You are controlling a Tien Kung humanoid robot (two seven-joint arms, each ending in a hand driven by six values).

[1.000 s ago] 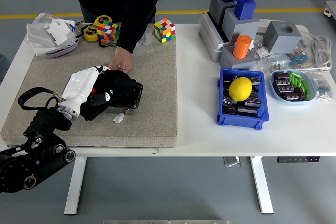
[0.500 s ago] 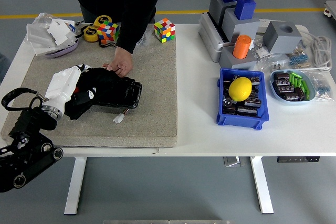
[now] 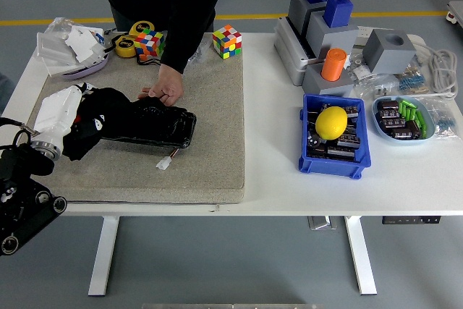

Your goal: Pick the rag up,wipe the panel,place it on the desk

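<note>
A black rag (image 3: 92, 121) is bunched in my left hand (image 3: 72, 110), whose white shell lies over it at the left end of the black panel (image 3: 160, 124). The panel lies flat on the beige felt mat (image 3: 210, 142), with a small white connector (image 3: 165, 163) trailing from its front edge. A person's hand (image 3: 165, 92) presses on the panel's far edge, holding it down. My right arm does not appear in this view.
Two colour cubes (image 3: 226, 40) and tape rolls (image 3: 130, 43) sit along the mat's far edge beside a bowl of plastic bags (image 3: 72, 47). To the right stand a blue bin with a yellow lemon (image 3: 332, 122), grey blocks (image 3: 318, 27) and a tray of parts (image 3: 403, 117).
My left hand has dragged the rag leftward along the panel, from its middle to its left end. The person's hand stays on the panel's far edge.
</note>
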